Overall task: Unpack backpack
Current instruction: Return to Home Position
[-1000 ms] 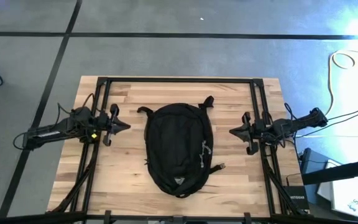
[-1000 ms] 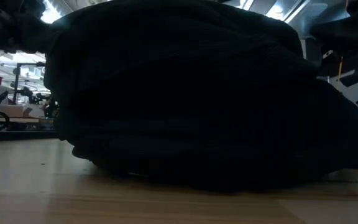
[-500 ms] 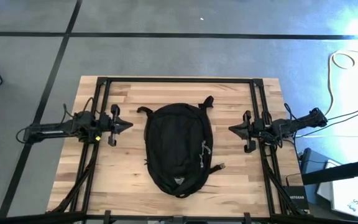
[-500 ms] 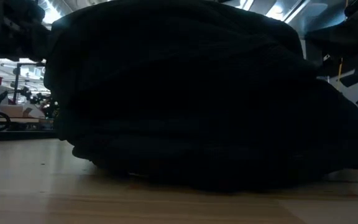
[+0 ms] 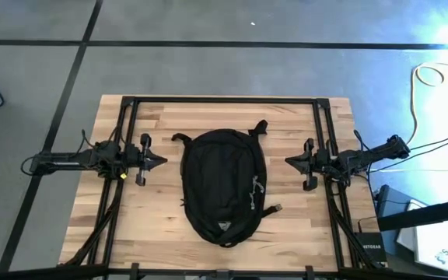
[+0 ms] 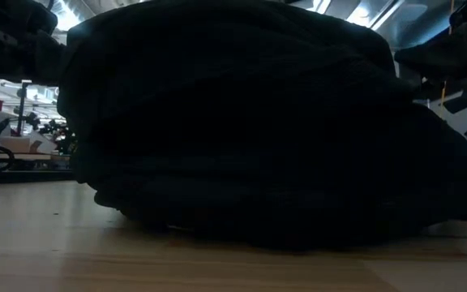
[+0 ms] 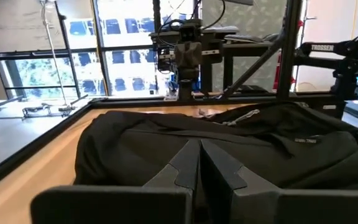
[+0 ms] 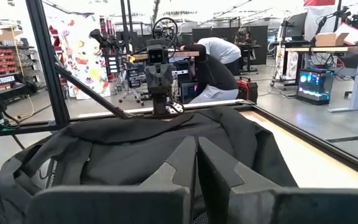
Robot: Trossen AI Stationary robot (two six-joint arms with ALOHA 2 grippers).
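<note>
The black backpack [image 5: 224, 185] lies flat on the wooden table [image 5: 154, 225], in the middle, its pale logo toward the near edge and its straps toward the far edge. It fills the low view [image 6: 242, 130] and shows in both wrist views [image 7: 229, 149] [image 8: 135, 155]. My left gripper [image 5: 162, 160] hovers shut to the backpack's left, pointing level at it across a gap. My right gripper [image 5: 288, 162] hovers shut to its right, also pointing level at it. Neither touches the backpack.
A black metal frame [image 5: 224, 101] runs round the table along its left, right and far sides. Bare wood lies between each gripper and the backpack. In the room behind the left arm a person [image 8: 219, 65] bends over. Cables [image 5: 434, 78] lie on the floor at the right.
My left arm has turned slightly and sunk a little, so that it now lies straight across the table with its gripper pointing at the backpack. The right arm's wrist has turned slightly in place. The backpack has kept still.
</note>
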